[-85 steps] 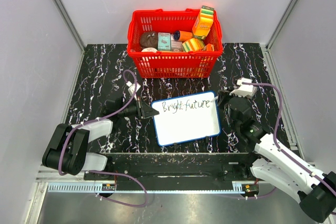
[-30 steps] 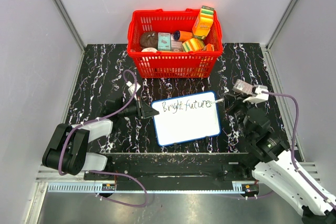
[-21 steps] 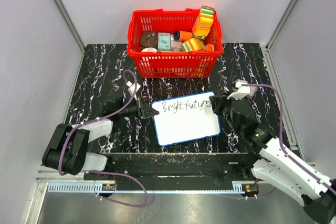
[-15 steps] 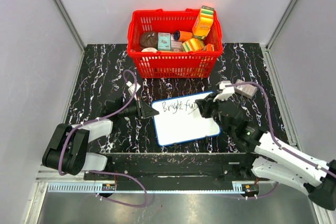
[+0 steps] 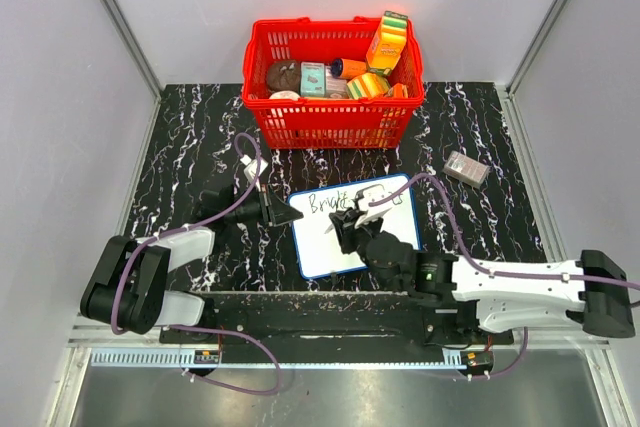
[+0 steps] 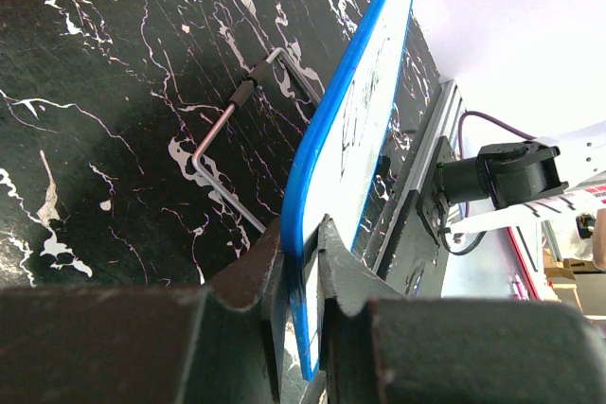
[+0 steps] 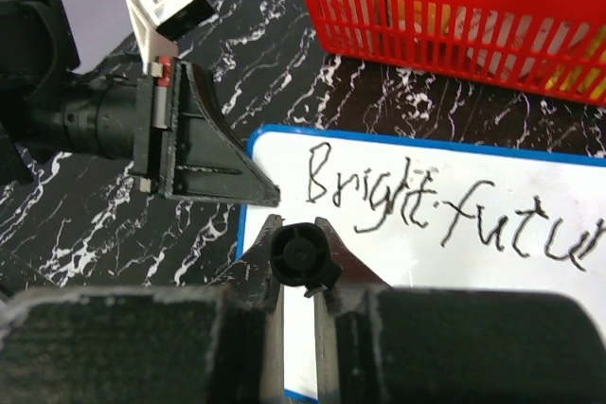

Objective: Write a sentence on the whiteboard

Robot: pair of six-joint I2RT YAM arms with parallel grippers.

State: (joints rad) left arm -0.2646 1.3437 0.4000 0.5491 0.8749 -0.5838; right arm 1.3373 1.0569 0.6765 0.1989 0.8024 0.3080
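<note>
Your right gripper (image 7: 298, 234) is clamped on the marker (image 7: 301, 257), over the blank lower left of the whiteboard (image 5: 325, 257). Press too hard or at a tilt and the board may skid, or your arm may smear the sentence (image 7: 417, 201). The left gripper (image 5: 280, 210) pinches the board's left rim on the worktop (image 5: 190, 137). Beyond, the red basket (image 5: 330, 122) holds an orange carton (image 5: 387, 42), a teal box (image 5: 313, 78) and other packets.

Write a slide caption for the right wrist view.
Right gripper, shut on a black marker, poised over the whiteboard near the sentence; left gripper clamps the board's edge.
</note>
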